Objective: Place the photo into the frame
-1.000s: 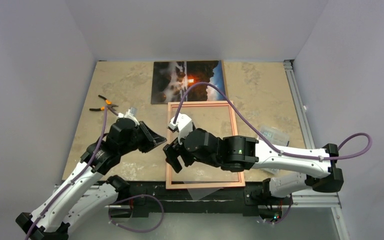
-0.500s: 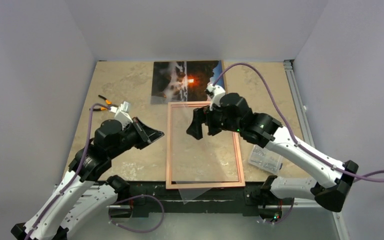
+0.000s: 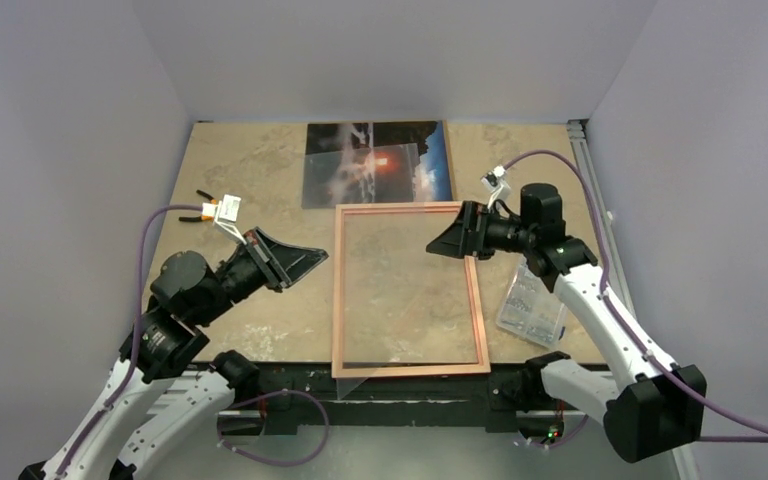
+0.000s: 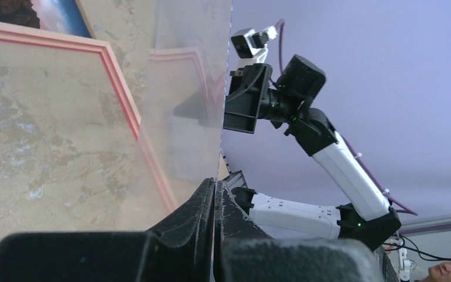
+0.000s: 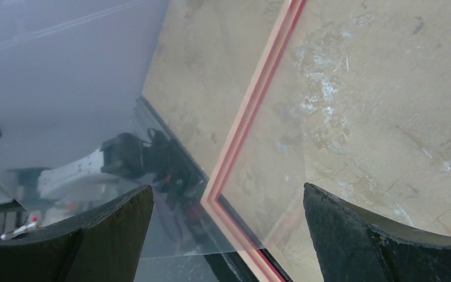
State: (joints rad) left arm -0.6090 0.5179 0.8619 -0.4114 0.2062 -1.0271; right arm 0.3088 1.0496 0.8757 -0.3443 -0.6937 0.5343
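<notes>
The frame (image 3: 481, 300), narrow pink and tan, lies flat at mid table. It also shows in the left wrist view (image 4: 124, 97) and in the right wrist view (image 5: 251, 120). The photo (image 3: 435, 150), a dark landscape with an orange sun, lies face up just behind the frame. My left gripper (image 3: 320, 258) is shut on the left edge of a clear sheet (image 3: 365, 178), which hangs tilted over the frame and part of the photo. The sheet stands edge-on between the shut fingers (image 4: 215, 187). My right gripper (image 3: 438, 245) is open and empty above the frame's right rail, its fingers wide apart (image 5: 226, 191).
A clear box of small parts (image 3: 532, 305) lies right of the frame under the right arm. Orange-handled pliers (image 3: 205, 208) lie at the far left. The black table edge (image 3: 400, 385) runs along the frame's near side.
My right arm swung from the frame's left side across to its right side, gripper staying open. My left gripper rose, still shut, and the clear sheet tilted up over the photo.
</notes>
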